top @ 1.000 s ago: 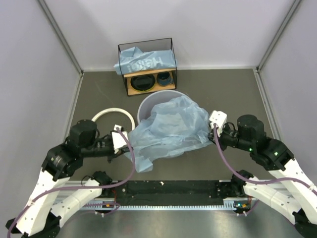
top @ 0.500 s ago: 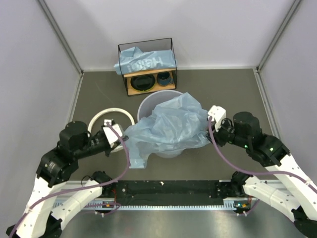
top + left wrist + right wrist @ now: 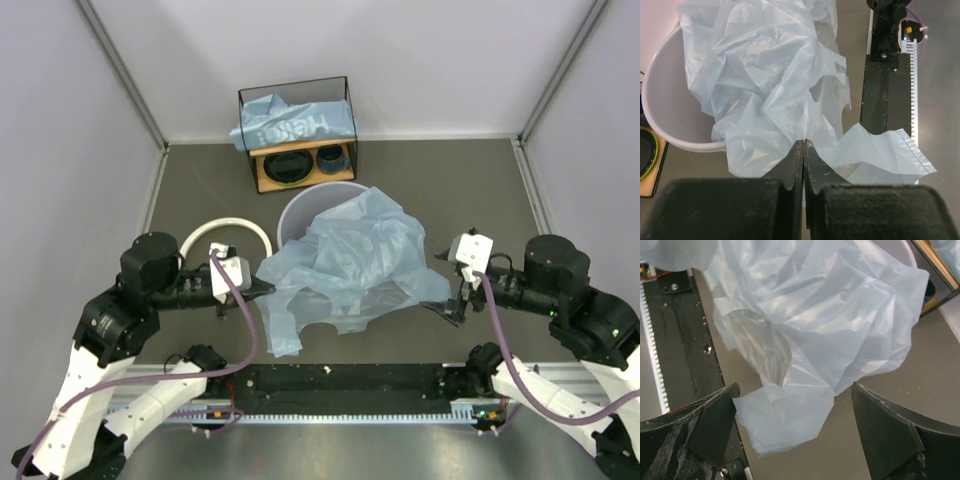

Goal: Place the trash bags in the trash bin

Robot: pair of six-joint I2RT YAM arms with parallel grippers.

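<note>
The trash bag [image 3: 350,255] lies crumpled over the mouth of the trash bin [image 3: 320,188]. Its long axis runs left to right across the worktop [image 3: 480,190], with one flap trailing toward the near edge. The left tool [image 3: 803,145] has its fingers pressed together on the bag's left edge, and the film fans out from that pinch toward the bin. The right tool [image 3: 795,387] stands wide apart just beside the bag's right corner. The right wrist view shows that corner hanging loose in the air between the spread fingers; whether it brushes one of them cannot be told. The left wrist view shows a straight, seamed corner of the bag hanging in front of the black rail [image 3: 885,100]. Only the top view shows the white ring rim [image 3: 228,222] lying flat to the left of the bin; a second trash bag [image 3: 290,125] is heaped on the wire-framed shelf [image 3: 258,175] behind it. That bag bears large white lettering, seen reversed and not surely readable.
</note>
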